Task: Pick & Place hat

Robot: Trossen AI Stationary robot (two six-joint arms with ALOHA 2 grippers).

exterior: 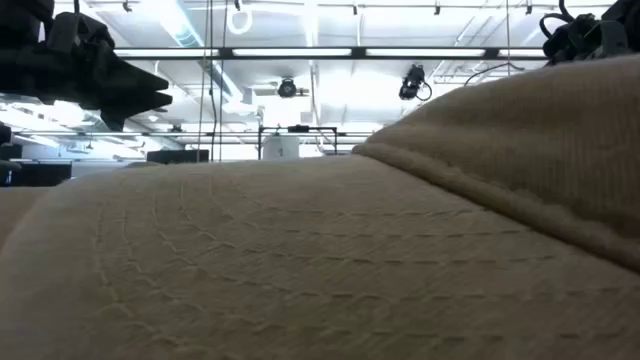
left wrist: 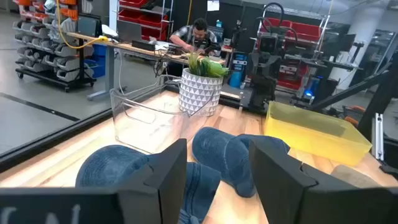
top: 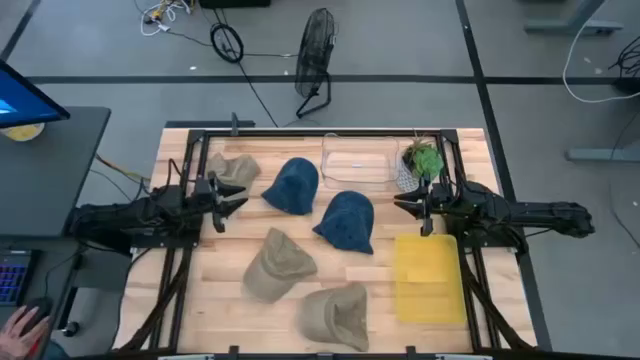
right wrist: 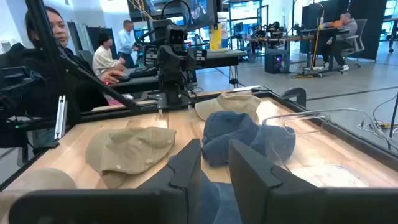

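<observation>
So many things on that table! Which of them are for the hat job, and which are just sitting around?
For the job:
- two blue hats
- three tan hats
- clear bin and yellow bin, likely drop spots
- left gripper, right gripper, both open

Lying about:
- potted plant
- fan on the floor
</observation>
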